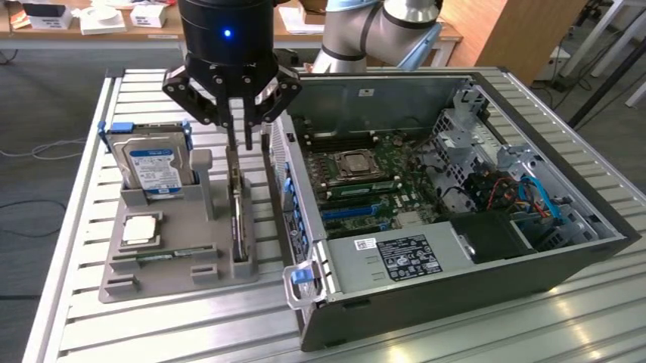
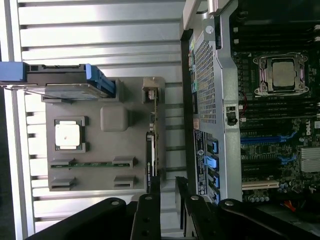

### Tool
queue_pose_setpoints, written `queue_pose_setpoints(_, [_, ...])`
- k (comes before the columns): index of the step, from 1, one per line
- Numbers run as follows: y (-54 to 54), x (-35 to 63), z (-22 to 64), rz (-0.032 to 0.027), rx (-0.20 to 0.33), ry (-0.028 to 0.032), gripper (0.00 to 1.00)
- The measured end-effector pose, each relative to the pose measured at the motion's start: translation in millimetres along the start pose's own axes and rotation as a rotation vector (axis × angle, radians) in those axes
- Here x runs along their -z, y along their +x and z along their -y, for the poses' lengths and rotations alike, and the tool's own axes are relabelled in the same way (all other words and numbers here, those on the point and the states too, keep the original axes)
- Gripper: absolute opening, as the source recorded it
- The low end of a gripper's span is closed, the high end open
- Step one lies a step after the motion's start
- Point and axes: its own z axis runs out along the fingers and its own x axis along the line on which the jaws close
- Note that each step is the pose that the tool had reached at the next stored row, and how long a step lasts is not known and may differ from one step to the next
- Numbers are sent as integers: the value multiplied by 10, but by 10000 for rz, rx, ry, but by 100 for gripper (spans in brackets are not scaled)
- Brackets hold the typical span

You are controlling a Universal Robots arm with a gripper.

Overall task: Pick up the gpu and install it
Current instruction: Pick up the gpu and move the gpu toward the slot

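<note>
Slatted metal tabletop point(image 1: 81, 318) seen from outside, carrying a grey holder point(image 1: 151, 276) and an open computer case point(image 1: 454, 302). The fingers point(image 1: 248, 125) hang apart, gripping nothing. The gpu point(image 1: 240, 219) stands on edge in the holder, directly below them.

From the wrist, the gpu point(image 2: 151, 150) lies just beyond the fingers point(image 2: 155, 187), in line with one fingertip and not clamped.

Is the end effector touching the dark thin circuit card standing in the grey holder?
Cannot tell. In the exterior view the end effector hangs at the top edge of the dark thin circuit card; neither view shows contact or a gap plainly.
</note>
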Motion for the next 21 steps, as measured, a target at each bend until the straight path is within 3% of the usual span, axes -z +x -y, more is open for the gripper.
queue_pose_setpoints(3, [0,0,0,0,0,0,36])
queue_pose_setpoints(21, [1,-11,1,0,0,-1,36])
